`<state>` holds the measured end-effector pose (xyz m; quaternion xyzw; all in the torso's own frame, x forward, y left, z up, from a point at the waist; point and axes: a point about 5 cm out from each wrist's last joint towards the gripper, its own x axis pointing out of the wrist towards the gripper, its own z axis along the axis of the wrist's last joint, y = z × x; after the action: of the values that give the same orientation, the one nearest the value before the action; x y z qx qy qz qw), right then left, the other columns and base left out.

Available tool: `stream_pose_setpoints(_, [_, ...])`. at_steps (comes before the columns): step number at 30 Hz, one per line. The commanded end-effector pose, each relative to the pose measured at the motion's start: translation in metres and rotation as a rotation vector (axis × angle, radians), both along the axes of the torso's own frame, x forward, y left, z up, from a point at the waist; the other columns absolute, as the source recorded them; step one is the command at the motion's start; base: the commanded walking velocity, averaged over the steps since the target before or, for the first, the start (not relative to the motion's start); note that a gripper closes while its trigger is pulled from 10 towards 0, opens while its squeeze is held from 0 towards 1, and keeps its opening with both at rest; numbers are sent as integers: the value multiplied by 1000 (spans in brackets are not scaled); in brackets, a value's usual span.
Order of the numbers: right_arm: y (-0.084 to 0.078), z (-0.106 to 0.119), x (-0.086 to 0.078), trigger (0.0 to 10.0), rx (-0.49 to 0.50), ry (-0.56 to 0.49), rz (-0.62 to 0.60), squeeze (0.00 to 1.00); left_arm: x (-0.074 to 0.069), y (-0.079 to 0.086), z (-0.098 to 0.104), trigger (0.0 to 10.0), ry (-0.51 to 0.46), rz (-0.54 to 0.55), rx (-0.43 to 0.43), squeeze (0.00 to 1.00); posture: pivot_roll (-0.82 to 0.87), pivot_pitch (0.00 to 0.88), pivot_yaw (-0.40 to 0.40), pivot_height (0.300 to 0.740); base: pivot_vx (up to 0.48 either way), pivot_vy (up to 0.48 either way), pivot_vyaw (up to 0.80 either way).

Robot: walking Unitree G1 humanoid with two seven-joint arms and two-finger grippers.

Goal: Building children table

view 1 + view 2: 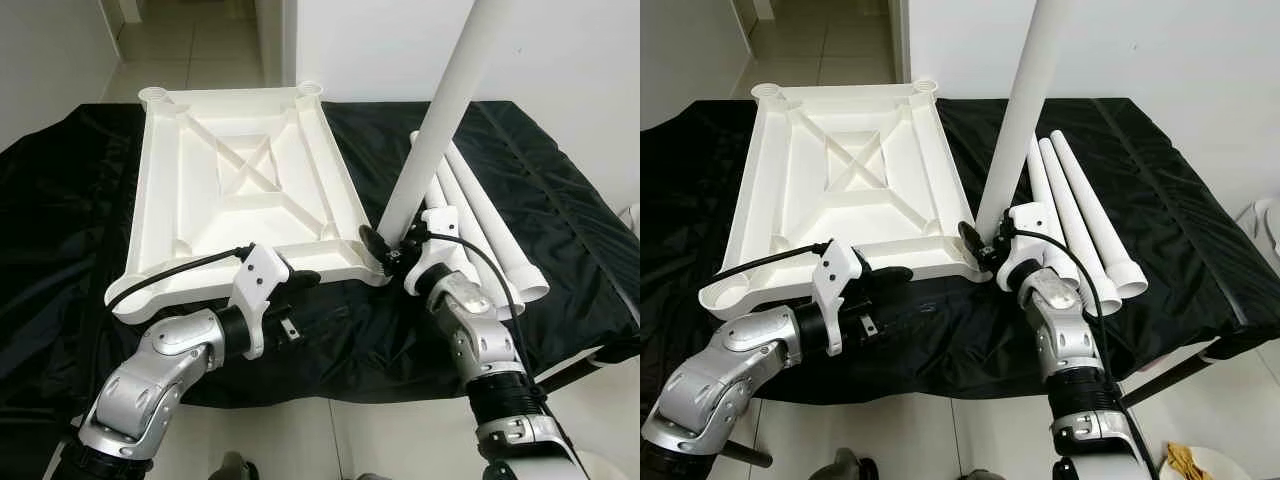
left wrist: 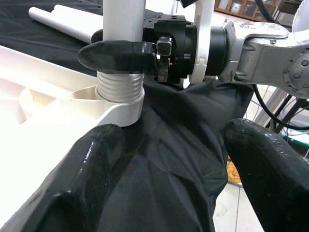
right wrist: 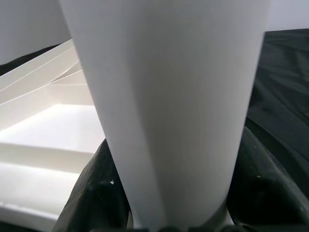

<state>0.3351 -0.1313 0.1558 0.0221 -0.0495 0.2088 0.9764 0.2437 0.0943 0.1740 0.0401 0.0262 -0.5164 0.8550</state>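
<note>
While the right gripper (image 1: 385, 250) squeezes the long white plastic leg (image 1: 440, 125) in the upside-down white tabletop's (image 1: 240, 190) near right corner, the left gripper (image 1: 300, 280) waits open at its near edge.

A black cloth (image 1: 560, 210) covers the work surface. On it lie an upturned white tabletop (image 1: 240, 190) and three loose white legs (image 1: 490, 225).

No text, label, brand, number or sign can be read in any of the views.
</note>
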Motion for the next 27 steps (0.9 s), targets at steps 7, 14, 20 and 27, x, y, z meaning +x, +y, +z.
stream_pose_setpoints(7, [4, -7, -2, 10000, 94, 73, -211, 0, 2, -1, -5, 10000, 12, 22, 3, 0, -30, 47, -16, 740, 0, 0, 0])
stream_pose_setpoints(14, [5, -6, -3, 10000, 101, 84, -378, 0, 2, -1, -6, 10000, 12, 19, 5, 0, -32, 40, -18, 740, 0, 0, 0])
stream_pose_setpoints(20, [8, -5, -2, 10000, 107, 100, -526, 0, 2, -1, -7, 10000, 11, 18, 5, 0, -34, 29, -18, 740, 0, 0, 0])
stream_pose_setpoints(27, [22, -11, 2, 10000, 83, 176, -683, 0, 3, -1, -8, 10000, 7, 16, 8, 0, -31, 18, -20, 740, 0, 0, 0])
